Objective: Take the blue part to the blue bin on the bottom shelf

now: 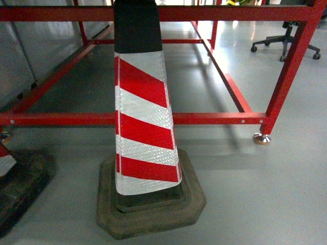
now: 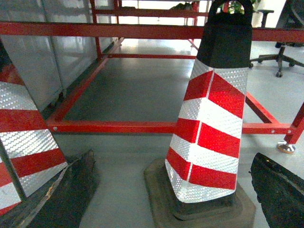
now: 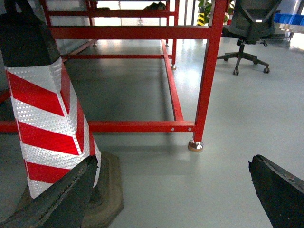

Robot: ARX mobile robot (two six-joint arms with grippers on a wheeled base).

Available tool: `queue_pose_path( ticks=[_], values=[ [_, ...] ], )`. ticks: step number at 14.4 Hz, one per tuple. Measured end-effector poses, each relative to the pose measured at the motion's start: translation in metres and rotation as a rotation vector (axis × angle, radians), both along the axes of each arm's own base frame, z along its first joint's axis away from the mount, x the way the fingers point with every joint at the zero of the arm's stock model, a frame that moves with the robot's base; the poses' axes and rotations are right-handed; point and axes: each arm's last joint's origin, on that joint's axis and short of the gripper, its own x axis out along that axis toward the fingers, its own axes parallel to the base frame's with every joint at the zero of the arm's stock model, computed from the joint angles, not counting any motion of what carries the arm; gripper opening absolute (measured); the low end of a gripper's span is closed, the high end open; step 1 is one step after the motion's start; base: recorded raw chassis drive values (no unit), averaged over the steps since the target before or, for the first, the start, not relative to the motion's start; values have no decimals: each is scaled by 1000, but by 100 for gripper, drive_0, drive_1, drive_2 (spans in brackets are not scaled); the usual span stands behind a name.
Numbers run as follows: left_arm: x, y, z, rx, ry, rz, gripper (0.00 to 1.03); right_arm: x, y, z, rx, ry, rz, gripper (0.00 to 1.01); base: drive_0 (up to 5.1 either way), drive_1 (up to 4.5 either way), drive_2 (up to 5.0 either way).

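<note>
The blue part, the blue bin and the bottom shelf are out of view in all three views. My left gripper (image 2: 172,157) is open, its dark fingers (image 2: 71,190) showing wide apart at the lower corners of the left wrist view. My right gripper (image 3: 172,161) is open too, with bare grey floor between its fingers (image 3: 278,190). Neither holds anything. Neither gripper shows in the head view.
A red-and-white striped traffic cone (image 1: 145,117) on a dark rubber base stands right in front. A second cone (image 2: 21,128) is at the left. Behind them a low red steel frame (image 1: 219,118) rests on a foot (image 3: 195,145). An office chair (image 3: 244,28) stands at the far right.
</note>
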Motion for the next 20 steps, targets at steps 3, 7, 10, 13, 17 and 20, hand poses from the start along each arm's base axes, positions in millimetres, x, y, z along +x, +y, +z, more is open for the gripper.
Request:
queue_pose_path(
  ticks=[3,7,10,13,17,20],
  values=[
    [0,0,0,0,0,0,98,0,0,0,0,0,0,98,0,0,0],
    [0,0,0,0,0,0,98,0,0,0,0,0,0,98,0,0,0],
    [0,0,0,0,0,0,98,0,0,0,0,0,0,98,0,0,0],
    [0,0,0,0,0,0,98,0,0,0,0,0,0,98,0,0,0],
    [0,0,0,0,0,0,98,0,0,0,0,0,0,98,0,0,0],
    [0,0,0,0,0,0,98,0,0,0,0,0,0,98,0,0,0]
  ],
)
